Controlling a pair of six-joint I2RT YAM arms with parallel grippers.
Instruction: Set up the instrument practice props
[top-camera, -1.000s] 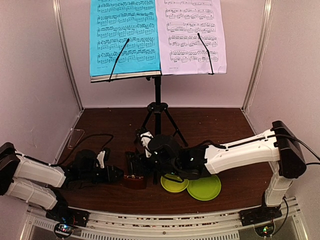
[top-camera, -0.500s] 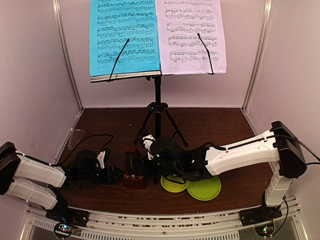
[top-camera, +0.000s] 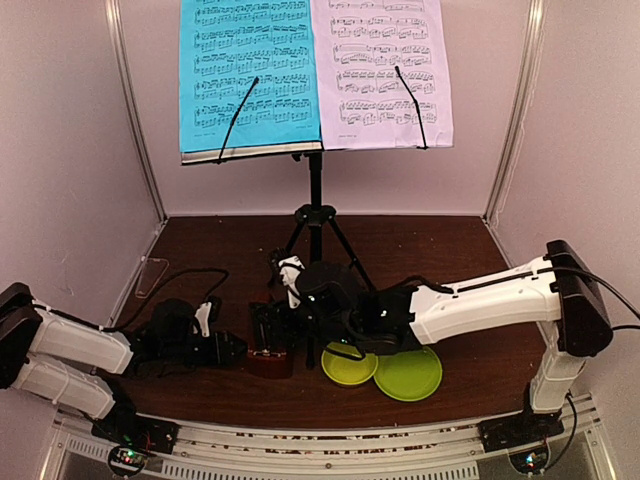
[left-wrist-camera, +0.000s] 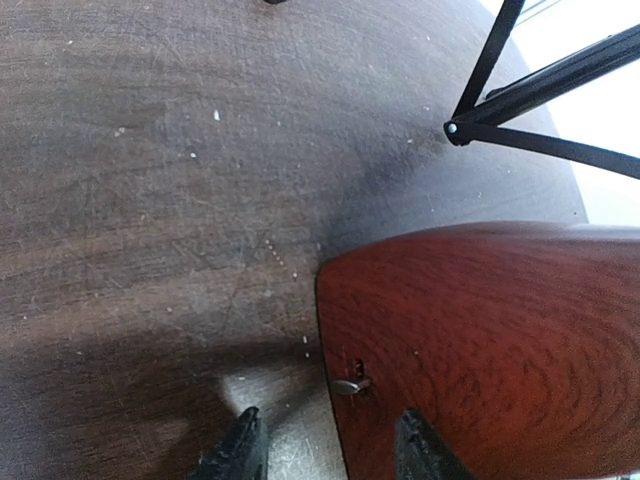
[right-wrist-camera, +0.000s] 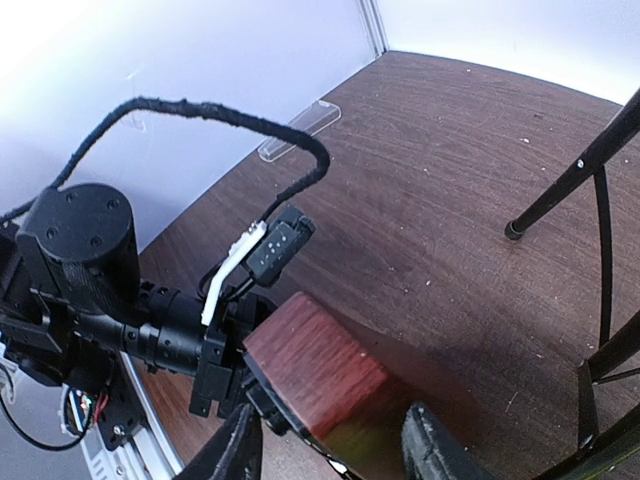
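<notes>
The black music stand (top-camera: 315, 190) stands on its tripod at the back, holding a cyan sheet (top-camera: 250, 75) and a pale lilac sheet (top-camera: 385, 70). The small brown metronome (top-camera: 268, 352) sits on the table in front of it. My left gripper (top-camera: 240, 348) is low at its left side, open; in the left wrist view (left-wrist-camera: 330, 455) the metronome's wooden side (left-wrist-camera: 480, 350) and edge lie between the fingers. My right gripper (top-camera: 283, 320) is open above it; in the right wrist view (right-wrist-camera: 335, 450) the fingers straddle the metronome (right-wrist-camera: 315, 365).
A lime-green bowl (top-camera: 348, 367) and lime-green plate (top-camera: 410, 375) lie under the right arm, right of the metronome. Tripod legs (right-wrist-camera: 570, 180) spread just beyond it. A clear plastic strip (top-camera: 150, 275) lies by the left wall. Enclosure walls stand on three sides.
My right gripper has shifted slightly left and away over the metronome. The left arm and the metronome have not visibly moved.
</notes>
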